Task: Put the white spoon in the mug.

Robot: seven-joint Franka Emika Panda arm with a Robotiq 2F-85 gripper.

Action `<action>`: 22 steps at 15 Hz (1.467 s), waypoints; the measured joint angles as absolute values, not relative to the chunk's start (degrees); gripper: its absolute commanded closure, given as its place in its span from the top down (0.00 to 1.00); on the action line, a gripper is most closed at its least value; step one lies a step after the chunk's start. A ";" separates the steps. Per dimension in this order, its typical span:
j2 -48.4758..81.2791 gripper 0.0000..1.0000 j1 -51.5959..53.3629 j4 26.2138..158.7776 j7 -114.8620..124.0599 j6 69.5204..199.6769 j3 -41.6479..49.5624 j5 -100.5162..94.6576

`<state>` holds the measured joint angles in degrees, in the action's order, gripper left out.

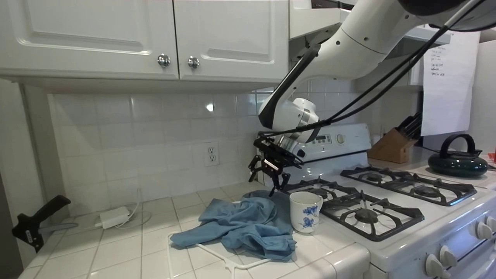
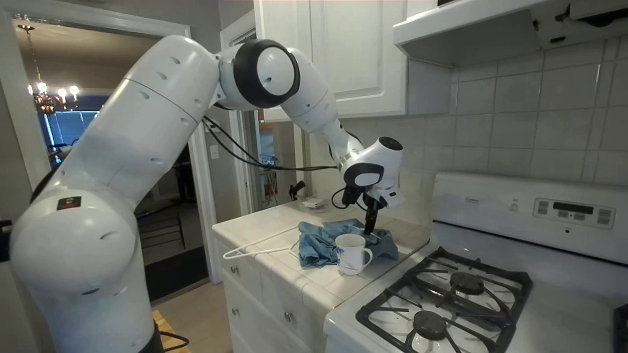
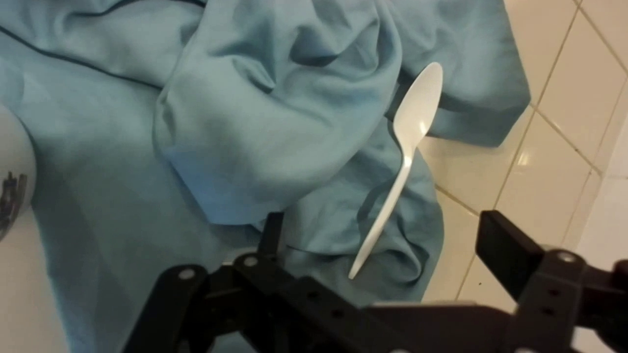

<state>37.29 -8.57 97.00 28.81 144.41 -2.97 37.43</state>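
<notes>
Mug (image 3: 15,147) cropped in wrist view; spoon (image 3: 409,144) whole on cloth (image 3: 274,152).

A stove (image 1: 441,219), kettle (image 1: 457,164) and cabinets (image 1: 232,35) make this a kitchen.

White spoon (image 3: 403,171) lying on rumpled blue cloth (image 3: 274,147), white mug (image 1: 303,215) w/ blue flwrs, upright on tiled ctr (image 1: 310,248), nr cloth

Close downward wrist view over spoon (image 3: 408,151)
</notes>
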 measured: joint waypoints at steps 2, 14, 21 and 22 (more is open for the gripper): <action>38.21 1.00 -8.72 95.84 28.80 143.20 -2.39 37.43; 44.99 0.54 -8.63 86.51 28.98 138.52 -1.48 37.43; 47.84 0.48 -8.37 83.13 29.54 138.52 -1.51 37.43; 48.11 0.47 -8.31 82.75 29.58 138.51 -1.56 37.43</action>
<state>48.11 -8.31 82.75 29.58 138.51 -1.56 37.43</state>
